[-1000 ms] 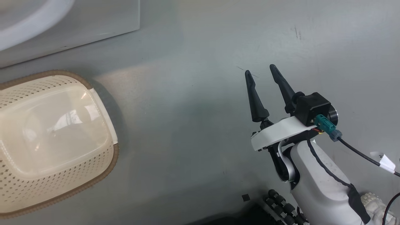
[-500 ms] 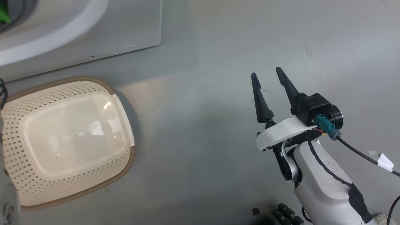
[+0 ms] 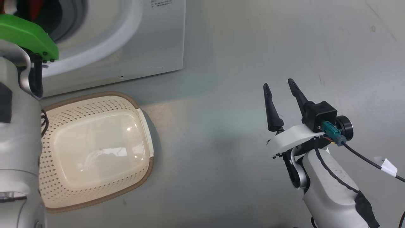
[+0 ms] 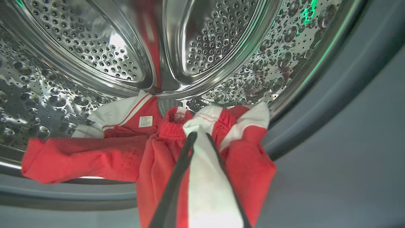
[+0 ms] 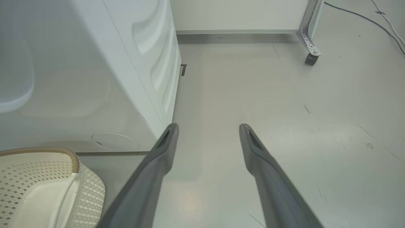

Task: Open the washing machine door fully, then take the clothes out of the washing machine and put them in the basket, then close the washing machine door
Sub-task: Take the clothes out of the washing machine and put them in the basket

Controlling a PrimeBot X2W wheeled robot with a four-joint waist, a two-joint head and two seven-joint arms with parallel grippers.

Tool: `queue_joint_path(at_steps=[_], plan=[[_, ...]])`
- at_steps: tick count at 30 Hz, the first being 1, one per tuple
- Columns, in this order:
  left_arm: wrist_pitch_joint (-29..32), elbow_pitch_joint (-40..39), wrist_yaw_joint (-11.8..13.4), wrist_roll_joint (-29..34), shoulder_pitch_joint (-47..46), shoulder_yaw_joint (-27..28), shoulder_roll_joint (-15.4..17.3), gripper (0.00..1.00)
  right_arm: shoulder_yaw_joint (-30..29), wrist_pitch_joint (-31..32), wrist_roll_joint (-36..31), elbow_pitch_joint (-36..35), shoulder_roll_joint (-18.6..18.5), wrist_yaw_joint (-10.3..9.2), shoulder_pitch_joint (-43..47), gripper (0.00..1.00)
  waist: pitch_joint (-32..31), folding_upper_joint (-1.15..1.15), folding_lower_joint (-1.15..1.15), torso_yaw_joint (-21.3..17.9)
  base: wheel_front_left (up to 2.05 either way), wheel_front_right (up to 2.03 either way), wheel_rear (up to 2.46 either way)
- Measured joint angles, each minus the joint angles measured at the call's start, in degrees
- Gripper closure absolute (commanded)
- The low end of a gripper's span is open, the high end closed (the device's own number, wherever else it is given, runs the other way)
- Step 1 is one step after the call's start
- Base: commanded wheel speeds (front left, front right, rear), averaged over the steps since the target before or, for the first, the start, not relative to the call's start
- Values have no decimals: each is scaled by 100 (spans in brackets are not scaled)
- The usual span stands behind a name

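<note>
Left wrist view: left gripper (image 4: 200,135) clamped on the clothes (image 4: 95,158)

Fingers (image 4: 177,180) pinched on a white-striped fold of the red garment; rest lies on the near lip of the steel drum (image 4: 205,38), inside the washing machine (image 3: 142,47); head view: right gripper (image 3: 278,83) splayed, holding nothing, above grey floor (image 3: 221,95), well right of the machine; basket (image 3: 95,95) on the floor just in front of the machine, at left.

Illegible print (image 3: 161,3) on washing machine (image 3: 148,44)
</note>
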Motion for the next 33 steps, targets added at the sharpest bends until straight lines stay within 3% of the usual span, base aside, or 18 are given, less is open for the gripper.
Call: queue_joint_path(at_steps=[18,33], plan=[[-375,219,-10,-212,1165,-256,-441,100,-245,0,-140,303,-10,5,371,0,-1000,0,0,483,0,0,0],[-467,209,-35,-364,2471,-595,-608,100,-300,0,-135,409,-9,107,612,0,-1626,0,0,744,0,0,0]])
